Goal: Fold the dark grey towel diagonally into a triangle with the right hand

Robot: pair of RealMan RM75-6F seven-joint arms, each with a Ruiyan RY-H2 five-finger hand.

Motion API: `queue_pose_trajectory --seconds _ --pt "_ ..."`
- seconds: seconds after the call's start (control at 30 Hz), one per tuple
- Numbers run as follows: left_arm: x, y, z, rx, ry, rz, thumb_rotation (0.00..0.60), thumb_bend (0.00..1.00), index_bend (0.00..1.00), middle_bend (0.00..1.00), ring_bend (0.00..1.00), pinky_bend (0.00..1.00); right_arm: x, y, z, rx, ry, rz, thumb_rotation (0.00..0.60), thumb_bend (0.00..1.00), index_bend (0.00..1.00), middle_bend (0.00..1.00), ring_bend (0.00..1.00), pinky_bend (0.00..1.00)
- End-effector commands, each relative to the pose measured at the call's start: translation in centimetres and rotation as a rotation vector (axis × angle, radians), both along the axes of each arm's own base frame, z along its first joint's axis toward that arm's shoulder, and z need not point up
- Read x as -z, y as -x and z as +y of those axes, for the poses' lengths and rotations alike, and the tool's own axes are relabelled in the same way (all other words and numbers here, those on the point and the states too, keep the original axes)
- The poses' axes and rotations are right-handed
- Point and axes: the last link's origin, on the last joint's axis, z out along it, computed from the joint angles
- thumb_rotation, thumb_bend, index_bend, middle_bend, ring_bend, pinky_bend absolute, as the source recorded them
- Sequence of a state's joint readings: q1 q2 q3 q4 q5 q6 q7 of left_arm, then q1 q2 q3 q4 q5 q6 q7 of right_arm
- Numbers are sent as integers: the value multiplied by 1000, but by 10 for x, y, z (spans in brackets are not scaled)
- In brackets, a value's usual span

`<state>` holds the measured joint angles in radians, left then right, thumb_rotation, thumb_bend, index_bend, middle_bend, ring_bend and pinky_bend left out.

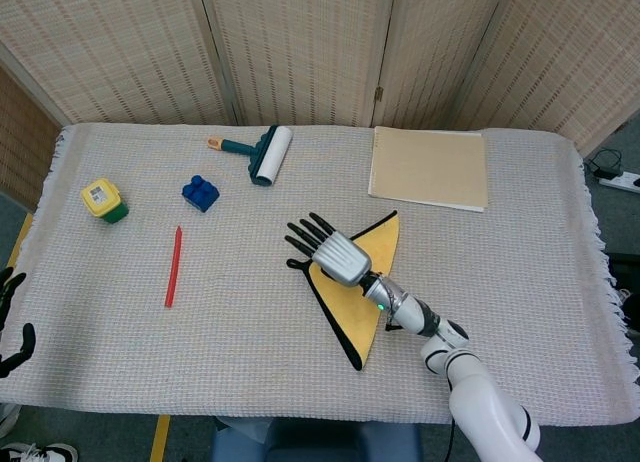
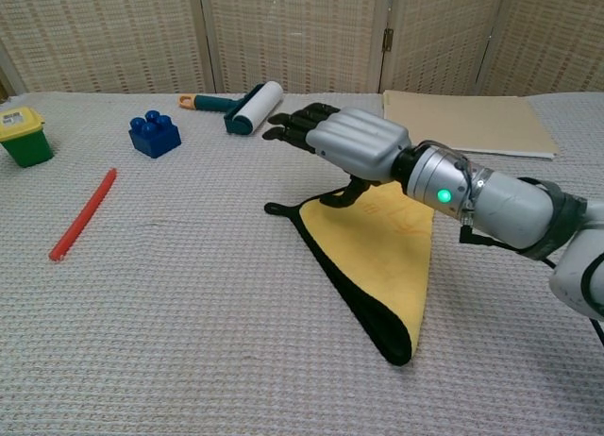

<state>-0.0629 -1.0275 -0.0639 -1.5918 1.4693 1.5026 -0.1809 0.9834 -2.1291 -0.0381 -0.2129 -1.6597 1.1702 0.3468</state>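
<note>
Head view shows the right hand (image 1: 335, 254) stretched out flat above the upper left corner of the folded towel (image 1: 362, 287), a triangle of cloth with its yellow face up and a dark grey edge running along its long left side. The dark fingers (image 1: 306, 236) are spread and point up and to the left, past the towel's edge and over the bare woven table cover (image 1: 240, 312). The silver back of the hand faces up; the forearm slants from the lower right across the towel, a small green light glowing at the wrist.

From the chest view the right hand (image 2: 344, 143) is raised clear of the cloth, palm down, fingers extended and apart, grasping nothing. Only the thumb dips toward the towel (image 2: 377, 257) near its far corner; whether it touches, I cannot tell. The towel lies flat near the middle of the table, its narrow tip pointing toward the near edge.

The left hand (image 1: 12, 322) shows only at the far left border of the head view, off the table, dark fingers partly visible and holding nothing.

Further off lie a red pencil (image 1: 174, 266), a blue toy brick (image 1: 201, 192), a yellow-lidded green tub (image 1: 104, 200), a teal-handled lint roller (image 1: 262, 152) and a tan folder (image 1: 429, 168).
</note>
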Motion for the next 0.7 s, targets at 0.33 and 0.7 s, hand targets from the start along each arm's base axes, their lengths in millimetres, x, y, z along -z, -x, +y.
queue_pose_trajectory --seconds 0.33,0.7 --pt "7 0 2 -5 21 21 600 672 88 47 0 0 -81 72 33 30 166 -201 600 345 0 0 10 0" --pt "19 -5 2 1 20 86 600 672 88 48 0 0 -215 172 181 673 304 -116 600 345 0 0 0 0"
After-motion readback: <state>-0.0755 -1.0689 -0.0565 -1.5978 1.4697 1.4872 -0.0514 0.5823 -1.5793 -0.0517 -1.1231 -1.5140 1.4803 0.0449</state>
